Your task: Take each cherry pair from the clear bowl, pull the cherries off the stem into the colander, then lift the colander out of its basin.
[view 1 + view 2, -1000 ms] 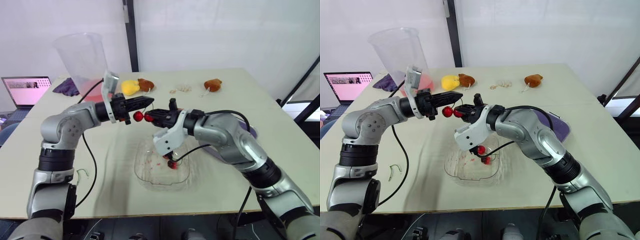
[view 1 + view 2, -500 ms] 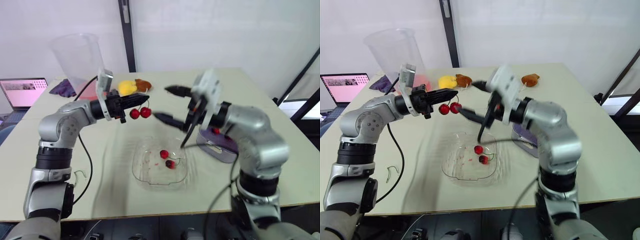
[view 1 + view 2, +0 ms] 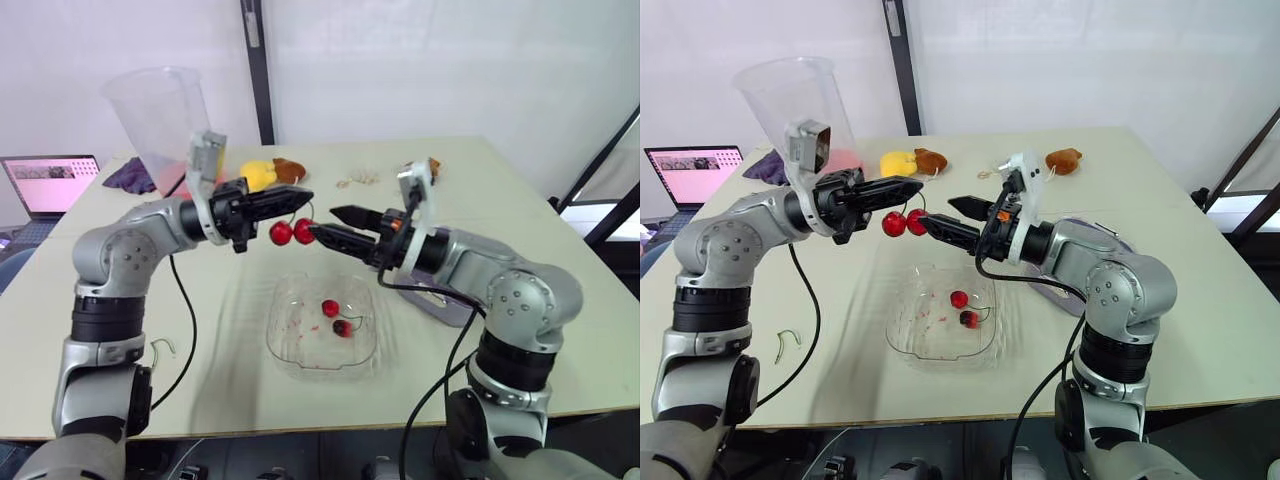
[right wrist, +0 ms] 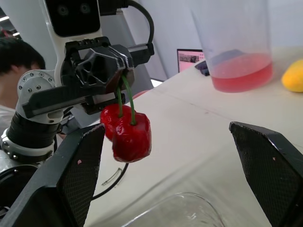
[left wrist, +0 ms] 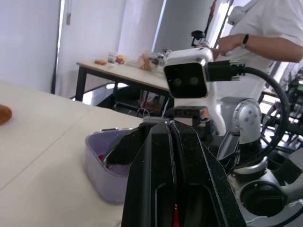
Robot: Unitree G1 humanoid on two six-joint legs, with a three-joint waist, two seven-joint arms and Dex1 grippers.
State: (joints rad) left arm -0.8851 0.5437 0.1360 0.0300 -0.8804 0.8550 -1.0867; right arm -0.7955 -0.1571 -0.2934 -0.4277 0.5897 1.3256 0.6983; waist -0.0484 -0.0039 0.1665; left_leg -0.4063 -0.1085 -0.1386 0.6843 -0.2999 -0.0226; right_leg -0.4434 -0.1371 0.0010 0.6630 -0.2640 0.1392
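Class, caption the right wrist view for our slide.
Shut left gripper dangles red, green-stemmed cherry pair before open right gripper.

The cherry pair (image 3: 291,232) looks glossy, the bowl (image 3: 287,350) clear smooth plastic, the table (image 3: 235,365) matt.

Cherry pair (image 3: 291,232) is up in the air: two glossy red fruits hanging side by side from green stems pinched in the left hand (image 3: 306,196), raised near the far rim of the clear bowl (image 3: 300,350). That bowl sits flat on the worktop (image 3: 230,380), red specks on its floor and two cherries (image 3: 336,317) lying inside. The purple basin (image 5: 99,175) stands just to its right, with something red in it.
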